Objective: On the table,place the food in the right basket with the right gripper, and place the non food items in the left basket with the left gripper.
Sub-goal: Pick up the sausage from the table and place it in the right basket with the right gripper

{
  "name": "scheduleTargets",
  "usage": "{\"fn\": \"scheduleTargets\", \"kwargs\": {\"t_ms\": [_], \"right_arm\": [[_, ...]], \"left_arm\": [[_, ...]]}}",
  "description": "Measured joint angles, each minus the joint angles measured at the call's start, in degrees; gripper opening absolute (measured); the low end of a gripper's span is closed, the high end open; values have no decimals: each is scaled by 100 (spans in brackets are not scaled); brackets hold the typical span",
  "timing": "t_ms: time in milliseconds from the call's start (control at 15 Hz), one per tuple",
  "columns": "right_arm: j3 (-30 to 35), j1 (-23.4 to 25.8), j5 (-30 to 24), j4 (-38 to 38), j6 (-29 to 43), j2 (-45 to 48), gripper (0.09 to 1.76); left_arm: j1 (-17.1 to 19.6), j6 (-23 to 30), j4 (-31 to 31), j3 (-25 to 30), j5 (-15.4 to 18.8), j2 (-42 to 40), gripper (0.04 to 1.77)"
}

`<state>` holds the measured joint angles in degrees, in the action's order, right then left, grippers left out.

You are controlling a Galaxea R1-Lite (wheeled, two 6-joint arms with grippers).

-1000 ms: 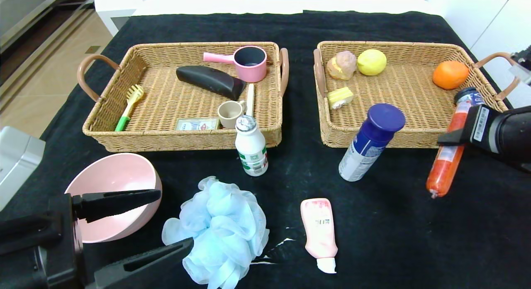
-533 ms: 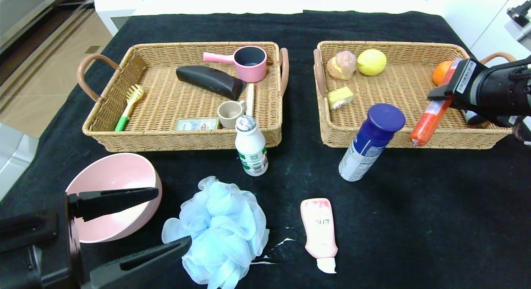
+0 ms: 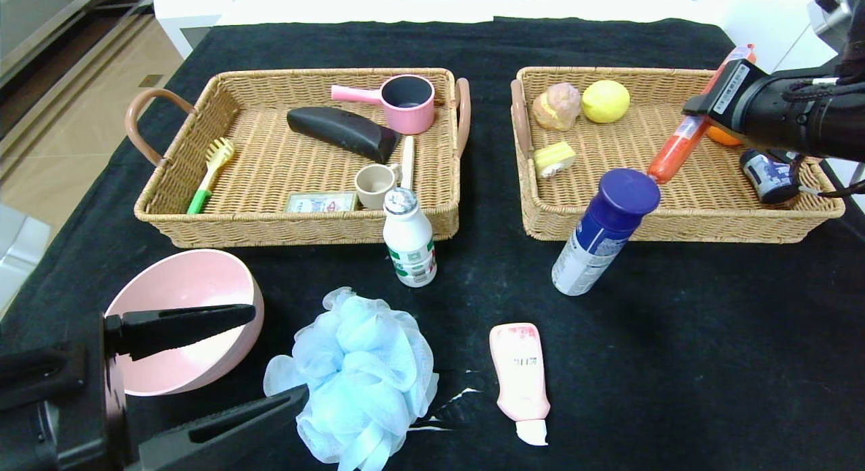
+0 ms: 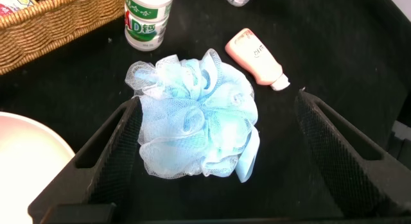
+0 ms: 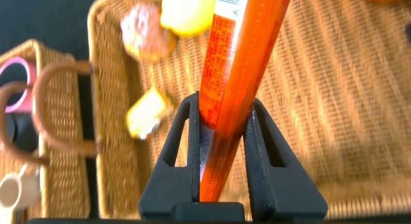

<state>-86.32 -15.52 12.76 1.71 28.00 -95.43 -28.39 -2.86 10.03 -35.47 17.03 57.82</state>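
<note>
The right end effector (image 3: 699, 116) has carried the sausage stick (image 3: 669, 157) farther over the right basket (image 3: 676, 224), pinching it; the left end effector (image 3: 223, 363) hovers spread by the bath pouf (image 3: 358, 376).

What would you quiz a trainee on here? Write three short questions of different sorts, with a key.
1. True or false: the right gripper is shut on the sausage stick above the right basket.
2. Multiple choice: what lies between the open fingers of the left gripper? A. the pink tube B. the blue bath pouf C. the white bottle
3. Fill in: the spray can stands on the table just in front of the ______ basket.

Key:
1. True
2. B, the blue bath pouf; the pink tube and the white bottle lie beyond it on the table.
3. right
</note>
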Motion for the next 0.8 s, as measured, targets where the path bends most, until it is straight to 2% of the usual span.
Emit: {"fn": "scheduleTargets", "kwargs": {"t_ms": [333, 667, 733, 800], "right_arm": [[60, 284, 187, 1204, -397, -556, 49], [71, 277, 197, 1373, -417, -870, 49], [71, 268, 197, 1373, -416, -896, 56], [72, 262, 206, 1370, -417, -909, 71]], "left_arm": [[-5, -2, -11, 6, 0, 9, 172], [-7, -9, -11, 6, 0, 2, 172], [-7, -7, -9, 6, 0, -2, 172], [-7, -5, -1, 4, 0, -5, 172]]}}
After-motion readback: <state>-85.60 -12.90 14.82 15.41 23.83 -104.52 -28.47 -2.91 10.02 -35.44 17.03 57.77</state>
